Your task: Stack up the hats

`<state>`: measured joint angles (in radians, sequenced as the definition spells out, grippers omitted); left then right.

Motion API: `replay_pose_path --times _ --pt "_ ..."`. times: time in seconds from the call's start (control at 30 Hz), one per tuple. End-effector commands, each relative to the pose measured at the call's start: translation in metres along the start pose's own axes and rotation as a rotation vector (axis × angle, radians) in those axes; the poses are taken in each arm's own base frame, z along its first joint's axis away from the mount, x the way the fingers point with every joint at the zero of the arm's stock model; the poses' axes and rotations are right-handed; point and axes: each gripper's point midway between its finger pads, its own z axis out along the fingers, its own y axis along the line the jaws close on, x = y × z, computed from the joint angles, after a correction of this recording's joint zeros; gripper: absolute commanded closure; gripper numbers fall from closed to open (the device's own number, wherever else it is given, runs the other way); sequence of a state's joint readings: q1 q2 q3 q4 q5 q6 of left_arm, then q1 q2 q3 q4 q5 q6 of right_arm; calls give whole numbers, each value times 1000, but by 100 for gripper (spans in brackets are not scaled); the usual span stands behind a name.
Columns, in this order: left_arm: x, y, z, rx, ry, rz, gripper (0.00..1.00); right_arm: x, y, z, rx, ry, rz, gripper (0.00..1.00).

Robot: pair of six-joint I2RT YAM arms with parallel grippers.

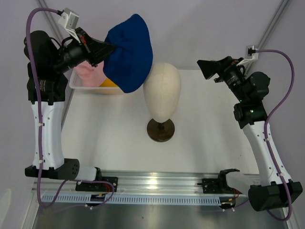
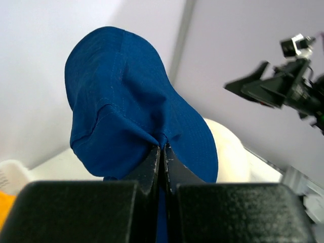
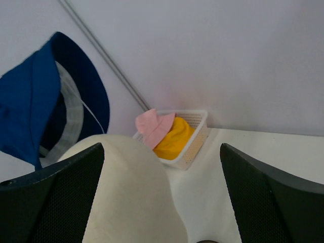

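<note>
The white tabletop (image 1: 105, 124) carries a cream egg-shaped mannequin head (image 1: 162, 90) standing upright on a dark round stand (image 1: 160, 130) near the middle. Up in the air just left of the head hangs the dark blue fabric bucket hat (image 1: 128, 52), off the tabletop and above the near end of the basket. The white plastic mesh basket (image 1: 76, 85) sits at the far left corner and holds two hats: a pink fabric bucket hat (image 1: 88, 74) to the left and a yellow-orange fabric bucket hat (image 1: 110, 83) beside it. The left tool (image 1: 102, 50) is clamped on the blue hat, its fingers pressed together with a fold of the crown pinched between them. The right tool (image 1: 206, 67) hovers to the right of the head with its fingers wide apart and nothing between them. The left wrist view alone shows the pinch up close. The right wrist view alone shows the blue hat's pale inner lining and the pink hat draped partly over the yellow-orange one.
</note>
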<state>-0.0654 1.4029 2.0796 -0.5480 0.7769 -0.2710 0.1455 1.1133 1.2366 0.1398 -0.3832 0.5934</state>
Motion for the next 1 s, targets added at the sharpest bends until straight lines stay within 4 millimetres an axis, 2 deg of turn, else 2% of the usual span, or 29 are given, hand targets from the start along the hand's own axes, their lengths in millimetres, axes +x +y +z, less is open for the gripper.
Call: replay_pose_path --times 0.0,0.17,0.3,0.43,0.57,0.7,0.73,0.8,0.83,0.97 --pt "5 -50 -13 202 33 0 98 -29 52 -13 -177 -46 -3 1" --pt "11 -97 -15 331 42 47 98 -25 66 -19 -223 -13 25 1" --pt "14 -116 -12 349 41 66 96 -20 68 -24 -207 14 52 1" --pt "24 -123 0 358 66 40 97 -15 84 -32 -260 42 73 1" --pt "38 -118 18 326 105 36 97 -12 95 -37 -281 45 81 1" --pt "50 -108 38 261 150 43 97 -15 95 -40 -261 28 84 1" --pt "44 -114 38 276 139 55 97 -15 97 -40 -269 27 92 1" --pt "49 -114 47 288 151 52 97 -15 98 -39 -276 27 105 1" --pt "42 -118 48 295 134 61 96 -15 101 -38 -287 27 114 0" --pt "37 -117 59 284 123 51 96 -10 101 -29 -298 36 122 1"
